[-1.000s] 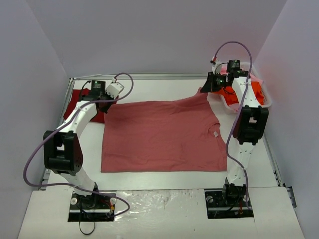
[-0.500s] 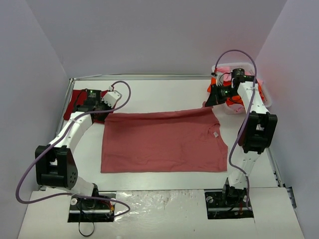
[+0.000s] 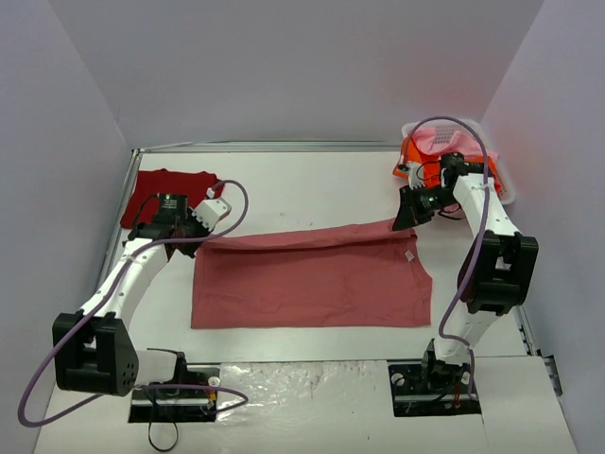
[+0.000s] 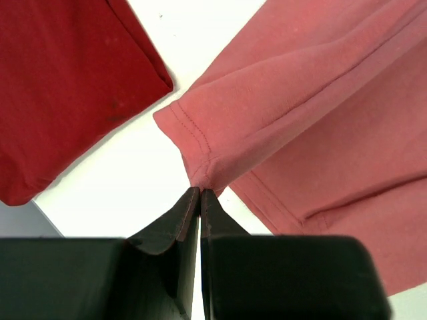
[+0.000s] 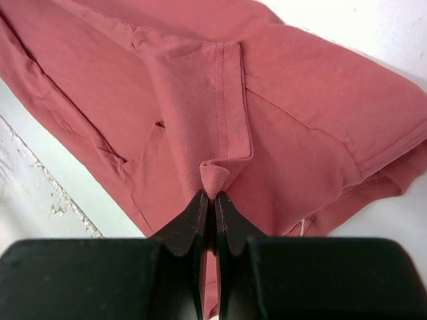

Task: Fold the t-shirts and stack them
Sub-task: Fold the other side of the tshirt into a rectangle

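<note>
Shirt (image 3: 312, 279), rose-red, mid-frame on the surface (image 3: 312, 180), far edge raised: soft, light and limp, we judge. Left gripper (image 4: 200, 195) and right gripper (image 5: 214, 195) each clamp a far corner, the left at the hem, the right at the sleeve, the surest hold.

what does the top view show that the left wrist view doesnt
Only the top view: the basket with an orange shirt and a pink shirt in it, and the right gripper pinching a far corner of the rose shirt. Only the left wrist: the left gripper seen close, shut on a stitched hem corner. Both: the rose shirt, the dark red shirt, the white table.
</note>
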Robot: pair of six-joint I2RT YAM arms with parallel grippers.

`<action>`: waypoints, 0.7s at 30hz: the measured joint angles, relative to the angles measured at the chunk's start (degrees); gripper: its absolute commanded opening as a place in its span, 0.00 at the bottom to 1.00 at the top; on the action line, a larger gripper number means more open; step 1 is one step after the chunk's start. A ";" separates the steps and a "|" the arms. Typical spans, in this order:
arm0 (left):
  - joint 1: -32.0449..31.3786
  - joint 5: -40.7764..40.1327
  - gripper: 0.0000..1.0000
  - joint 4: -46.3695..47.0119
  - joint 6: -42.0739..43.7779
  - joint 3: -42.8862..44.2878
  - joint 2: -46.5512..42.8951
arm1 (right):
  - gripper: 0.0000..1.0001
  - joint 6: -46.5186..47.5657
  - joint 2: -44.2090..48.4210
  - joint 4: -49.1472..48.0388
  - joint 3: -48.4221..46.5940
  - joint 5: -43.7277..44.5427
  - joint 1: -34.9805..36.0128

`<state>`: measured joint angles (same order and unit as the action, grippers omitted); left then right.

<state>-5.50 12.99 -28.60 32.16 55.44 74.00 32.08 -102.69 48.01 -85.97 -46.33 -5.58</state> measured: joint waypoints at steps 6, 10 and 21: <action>0.00 0.98 0.03 -1.75 1.40 -2.03 -3.32 | 0.00 1.27 1.25 0.22 3.63 1.20 -0.02; 0.00 1.53 0.02 -2.84 2.08 -3.32 -4.37 | 0.00 1.95 1.68 0.33 4.98 2.05 -0.15; 0.00 3.52 0.03 -5.79 3.89 -5.77 -8.83 | 0.00 4.33 4.68 1.40 6.62 3.34 -2.29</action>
<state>-5.50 16.51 -34.39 36.05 49.67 65.17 36.40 -98.02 49.41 -79.35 -42.98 -7.88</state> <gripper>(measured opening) 0.031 0.018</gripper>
